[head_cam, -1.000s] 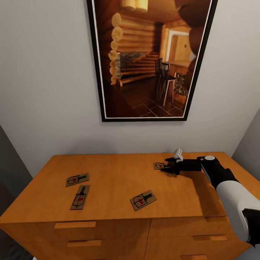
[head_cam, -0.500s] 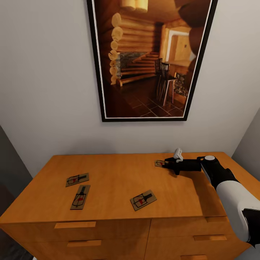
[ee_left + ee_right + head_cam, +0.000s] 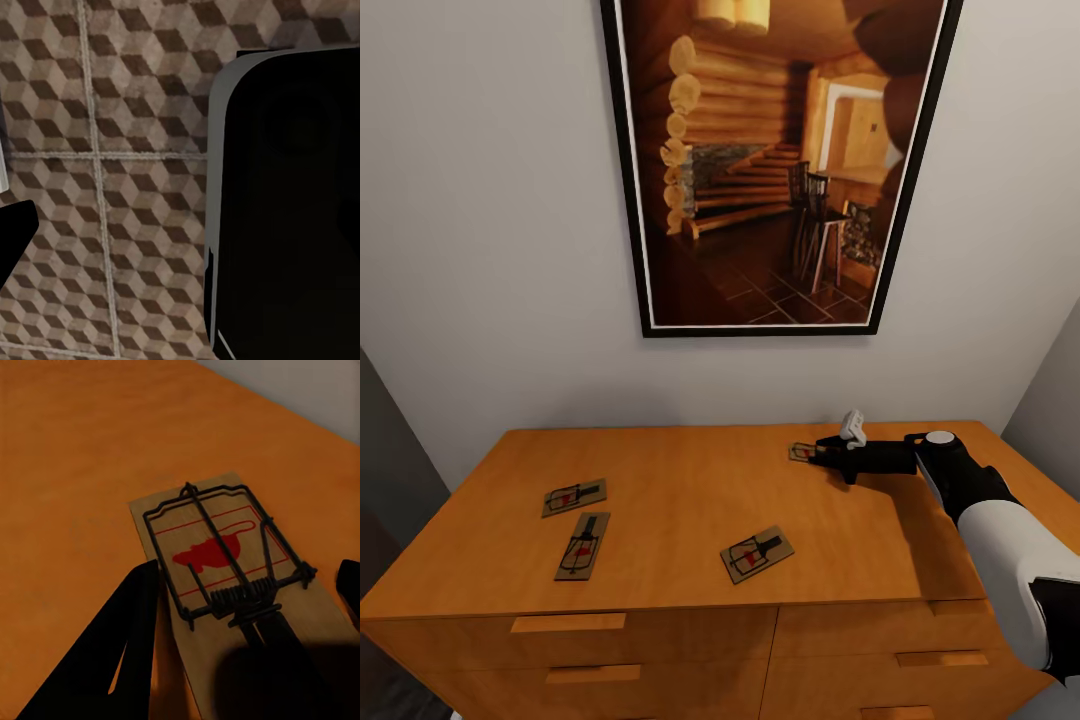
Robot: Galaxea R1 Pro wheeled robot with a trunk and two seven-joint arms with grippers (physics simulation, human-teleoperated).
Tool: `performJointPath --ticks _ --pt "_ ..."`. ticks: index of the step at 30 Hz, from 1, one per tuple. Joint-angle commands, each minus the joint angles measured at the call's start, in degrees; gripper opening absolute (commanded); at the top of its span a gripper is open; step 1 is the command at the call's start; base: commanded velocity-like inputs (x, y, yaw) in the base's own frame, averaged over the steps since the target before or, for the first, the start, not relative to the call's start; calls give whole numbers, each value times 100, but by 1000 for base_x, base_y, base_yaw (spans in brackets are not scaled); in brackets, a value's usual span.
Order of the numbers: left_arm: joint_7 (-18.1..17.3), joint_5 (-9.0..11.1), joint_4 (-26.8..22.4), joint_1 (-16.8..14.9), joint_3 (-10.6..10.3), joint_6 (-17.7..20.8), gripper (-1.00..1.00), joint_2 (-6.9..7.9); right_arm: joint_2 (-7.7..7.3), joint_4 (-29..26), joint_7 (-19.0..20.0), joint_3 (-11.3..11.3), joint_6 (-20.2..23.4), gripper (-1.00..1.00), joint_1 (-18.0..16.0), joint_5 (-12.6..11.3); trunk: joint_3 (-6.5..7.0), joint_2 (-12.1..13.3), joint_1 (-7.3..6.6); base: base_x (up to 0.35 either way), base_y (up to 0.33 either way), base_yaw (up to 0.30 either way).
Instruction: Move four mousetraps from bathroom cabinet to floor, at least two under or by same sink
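Four mousetraps lie on the orange-brown cabinet [image 3: 660, 470] top. Two sit side by side at the left [image 3: 574, 496] [image 3: 583, 545], and one lies near the front middle [image 3: 757, 553]. At the back right, my right gripper [image 3: 822, 455] is shut on the fourth mousetrap [image 3: 801, 452]. The right wrist view shows this mousetrap [image 3: 225, 555], with its red mouse print and wire bar, between the two dark fingers [image 3: 142, 645]. The left wrist view looks down on the bathroom floor [image 3: 112, 112]; one dark fingertip [image 3: 15, 232] sits far to the side, so the left gripper is open and holds nothing. The bathroom sink is out of view.
A large framed picture [image 3: 770, 160] of a log interior hangs on the wall behind the cabinet. Drawer handles [image 3: 568, 623] show along the cabinet front. A large dark rounded body [image 3: 292, 202] stands over the tiles in the left wrist view.
The right gripper's fingers have closed on the back-right mousetrap, which shifted slightly toward the wall. Since half a second ago nothing has moved.
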Motion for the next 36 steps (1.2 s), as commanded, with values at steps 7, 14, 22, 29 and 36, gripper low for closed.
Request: performJointPath --ticks 7,14,22,29,36 --pt "15 -5 11 -5 -6 -30 100 -14 9 -56 66 -13 48 -100 3 75 -6 -2 1 0 0 0" --pt "15 -5 11 -5 -6 -30 100 -19 6 -96 70 -22 64 -100 3 75 -6 -2 1 0 0 0" --pt "18 -5 11 -7 -6 -30 100 -20 6 -112 67 -33 79 -100 3 75 -6 -2 1 0 0 0" --pt "18 -5 11 -5 -5 -30 100 -20 0 -232 67 -32 150 -100 3 75 -6 -2 1 0 0 0" --pt "18 -8 11 -7 -5 -30 100 -20 6 -598 73 -30 502 -100 3 75 -6 -2 1 0 0 0"
